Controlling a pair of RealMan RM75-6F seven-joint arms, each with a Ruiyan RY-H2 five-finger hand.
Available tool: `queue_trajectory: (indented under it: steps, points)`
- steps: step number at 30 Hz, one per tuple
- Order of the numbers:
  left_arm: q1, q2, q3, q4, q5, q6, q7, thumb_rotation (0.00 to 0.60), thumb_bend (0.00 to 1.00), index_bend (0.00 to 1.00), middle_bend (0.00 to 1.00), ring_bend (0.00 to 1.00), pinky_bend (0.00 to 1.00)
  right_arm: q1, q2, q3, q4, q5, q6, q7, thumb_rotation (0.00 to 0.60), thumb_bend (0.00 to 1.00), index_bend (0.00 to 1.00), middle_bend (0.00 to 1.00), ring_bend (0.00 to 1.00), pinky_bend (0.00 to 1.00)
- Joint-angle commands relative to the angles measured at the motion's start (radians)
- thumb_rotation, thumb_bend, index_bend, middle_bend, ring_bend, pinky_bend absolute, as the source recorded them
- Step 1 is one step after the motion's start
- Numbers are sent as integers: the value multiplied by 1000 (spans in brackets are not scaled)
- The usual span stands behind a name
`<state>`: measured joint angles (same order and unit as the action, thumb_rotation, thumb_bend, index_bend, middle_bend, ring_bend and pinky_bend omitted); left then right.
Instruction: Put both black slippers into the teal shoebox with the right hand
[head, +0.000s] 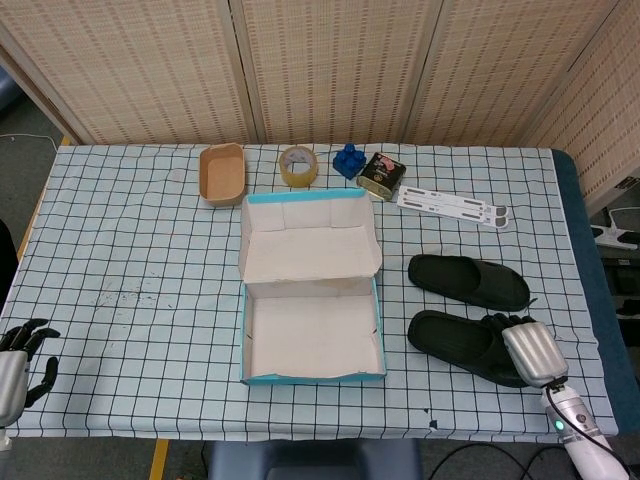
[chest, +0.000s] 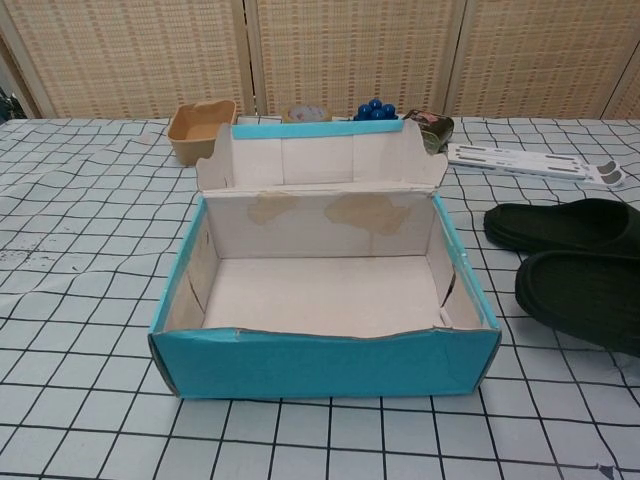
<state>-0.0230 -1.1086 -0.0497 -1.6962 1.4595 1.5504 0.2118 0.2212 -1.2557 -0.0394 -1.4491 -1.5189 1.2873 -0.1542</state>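
Observation:
The teal shoebox (head: 311, 378) stands open in the middle of the table, its lid flap up at the back and nothing inside; it fills the chest view (chest: 320, 365). Two black slippers lie to its right. My right hand (head: 533, 352) grips the toe end of the near slipper (head: 460, 341), also seen at the chest view's right edge (chest: 585, 296), lifted slightly off the cloth. The far slipper (head: 468, 280) (chest: 565, 227) rests flat on the table behind it. My left hand (head: 18, 365) is at the table's near left corner, fingers curled, holding nothing.
Along the back stand a tan bowl (head: 221, 173), a tape roll (head: 297, 165), a blue toy (head: 348, 160), a dark tin (head: 379, 175) and a white strip (head: 452, 207). The checked cloth (head: 130, 270) covers the table.

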Motion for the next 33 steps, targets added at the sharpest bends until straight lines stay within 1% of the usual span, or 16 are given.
queue_trajectory:
  steps: [1,5,10,12,15,17,19,21,24,25,28,31,33]
  points:
    - [0,0,0,0,0,0,1,600,490,349,219,244,479,-24,9,19,-13,-5,55,-21,600,23,678,573,515,515]
    - [0,0,0,0,-1,-2,-2,600,490,350,219,244,479,-56,18,45,-42,-12,149,-84,600,22,681,574,516,516]
    - [-1,0,0,0,0,-2,-2,600,490,350,218,244,479,-92,9,88,-78,-65,308,-155,600,23,681,574,517,521]
    - [-1,0,1,0,0,-2,-1,600,489,350,219,244,479,-91,21,93,-107,-101,336,-137,600,23,681,574,518,522]
    - [-2,-1,1,0,-1,-5,2,600,490,350,219,244,479,-71,54,90,-160,-150,328,-97,600,23,681,577,519,522]
    - [-3,-2,1,1,-4,-9,5,600,490,350,219,244,479,-39,97,79,-217,-181,271,-85,600,23,683,579,519,522]
    - [-5,-3,1,1,-8,-15,8,600,490,350,219,244,479,7,153,73,-304,-192,179,-107,600,23,685,580,520,522]
    - [-7,-3,1,1,-11,-18,13,600,490,350,219,244,479,54,186,82,-390,-186,92,-151,600,23,685,580,519,522]
    - [-8,-4,1,1,-12,-19,14,600,490,350,220,244,479,114,205,102,-490,-149,-17,-207,600,23,686,581,520,522]
    - [-7,-4,1,1,-11,-18,14,600,489,350,219,244,479,138,206,113,-528,-125,-61,-230,600,23,686,581,520,522]
    - [-6,-3,0,0,-9,-13,11,600,490,350,219,244,479,198,177,147,-594,-55,-150,-291,600,23,686,581,519,522]
    - [-4,-1,0,1,-7,-10,3,600,490,350,219,244,479,257,127,183,-628,37,-224,-336,600,23,686,581,519,523]
    - [-4,0,0,2,-6,-8,-2,600,490,350,219,244,479,290,90,204,-631,93,-253,-362,600,23,686,581,519,523]
